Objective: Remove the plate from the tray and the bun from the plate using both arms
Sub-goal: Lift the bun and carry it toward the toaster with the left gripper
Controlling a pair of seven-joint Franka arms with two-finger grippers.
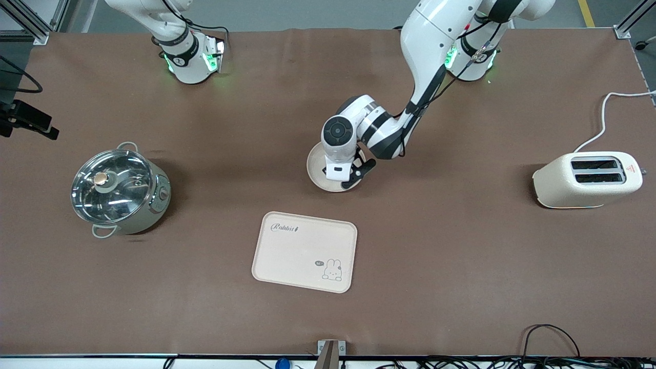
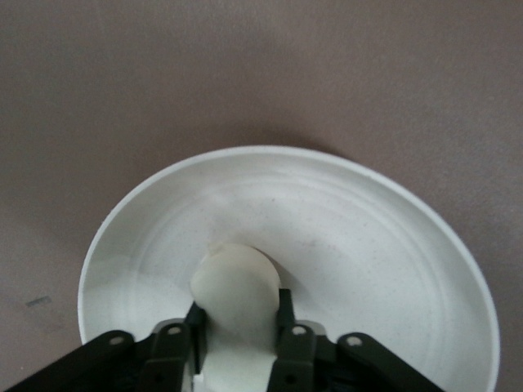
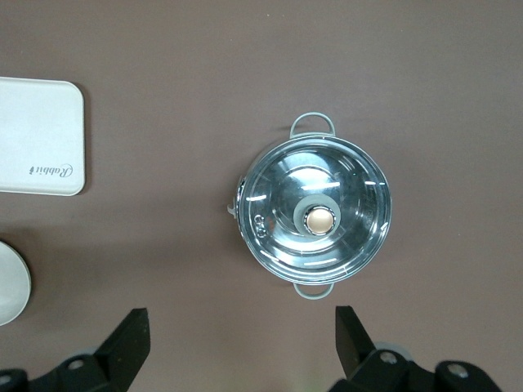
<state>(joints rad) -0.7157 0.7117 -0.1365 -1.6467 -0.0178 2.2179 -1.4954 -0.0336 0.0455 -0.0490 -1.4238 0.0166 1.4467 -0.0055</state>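
Front view, left gripper (image 1: 350,180): lowered over the plate (image 1: 316,169), which lies mid-table, farther from the camera than the tray (image 1: 304,251); much of the plate is covered by the wrist, and the bun is hidden there.
Front view, right arm: only its base and first links are seen at the 11 o'clock corner, and its gripper's fingers at the left edge (the rest is cut off by the frame edge).
Front view, other things: a lidded pot (image 1: 119,188) toward the right arm's end, a toaster (image 1: 587,179) toward the left arm's end.
Left wrist view, left gripper (image 2: 239,320): closed on the bun (image 2: 236,298), one finger at each side; the bun is seen inside the plate (image 2: 392,237), its lower part masked by the fingers (image 2: 286,314).
Right wrist view, right gripper (image 3: 241,343): spread wide, held high over the table above the pot (image 3: 315,214), waiting; fingers (image 3: 131,339) partly cut off.
Right wrist view, edges: the tray (image 3: 37,135) at 9 o'clock and a sliver of the plate (image 3: 10,284) at 8 o'clock are both cropped.
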